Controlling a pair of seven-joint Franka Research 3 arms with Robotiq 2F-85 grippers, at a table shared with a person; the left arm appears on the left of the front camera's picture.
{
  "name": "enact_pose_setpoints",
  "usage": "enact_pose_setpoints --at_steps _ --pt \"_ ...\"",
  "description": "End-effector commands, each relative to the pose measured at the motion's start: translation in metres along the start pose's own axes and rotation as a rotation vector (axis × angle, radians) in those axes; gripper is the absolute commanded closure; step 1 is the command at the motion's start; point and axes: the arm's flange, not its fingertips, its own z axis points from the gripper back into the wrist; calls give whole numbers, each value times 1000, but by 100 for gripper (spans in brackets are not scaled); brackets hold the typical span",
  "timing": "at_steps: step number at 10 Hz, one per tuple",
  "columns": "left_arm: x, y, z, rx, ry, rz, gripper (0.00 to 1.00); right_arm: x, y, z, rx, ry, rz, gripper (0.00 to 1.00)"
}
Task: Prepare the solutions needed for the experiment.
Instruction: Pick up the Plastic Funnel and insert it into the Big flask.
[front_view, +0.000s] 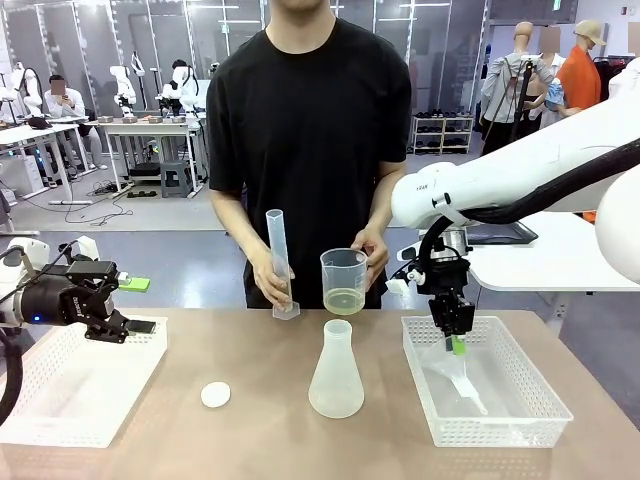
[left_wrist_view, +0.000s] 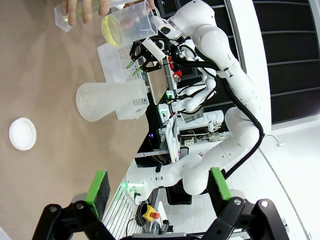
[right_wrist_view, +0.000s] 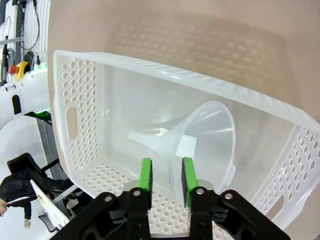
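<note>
The pale yellow solution (front_view: 343, 300) is lying as a shallow layer in the clear beaker (front_view: 344, 268), which a person's hand (front_view: 373, 250) is holding just above the conical flask (front_view: 336, 375) at the table's middle. The right gripper (front_view: 457, 345) is reaching into the right basket (front_view: 500, 440), its fingers nearly together and closing on the wall of the clear funnel (right_wrist_view: 210, 135). The left gripper (front_view: 118, 328) is hovering over the left basket (front_view: 70, 385), fingers spread wide and holding nothing.

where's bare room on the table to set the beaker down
Bare tabletop lies between the white cap and the conical flask, and along the near edge in front of both. The left basket's floor is bare too. Crowded: the far middle, where the person's hands hold the graduated cylinder and beaker, and the right basket, with the funnel and right gripper.
</note>
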Motion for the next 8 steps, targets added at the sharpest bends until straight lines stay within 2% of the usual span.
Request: enact_pose_setpoints --at_steps 1,2,3,5,8 --pt "1 -1 0 -4 -1 -12 0 -4 -5 3 12 7 29 90" --pt "1 -1 0 -4 -1 -12 0 -3 -6 2 14 9 36 98" --pt "1 -1 0 -4 -1 -12 0 -3 -6 2 15 9 39 100" --pt "1 -1 0 -4 -1 -12 0 2 -5 2 18 20 46 100" --pt "1 -1 0 -4 -1 -12 0 25 28 15 -43 57 -63 100"
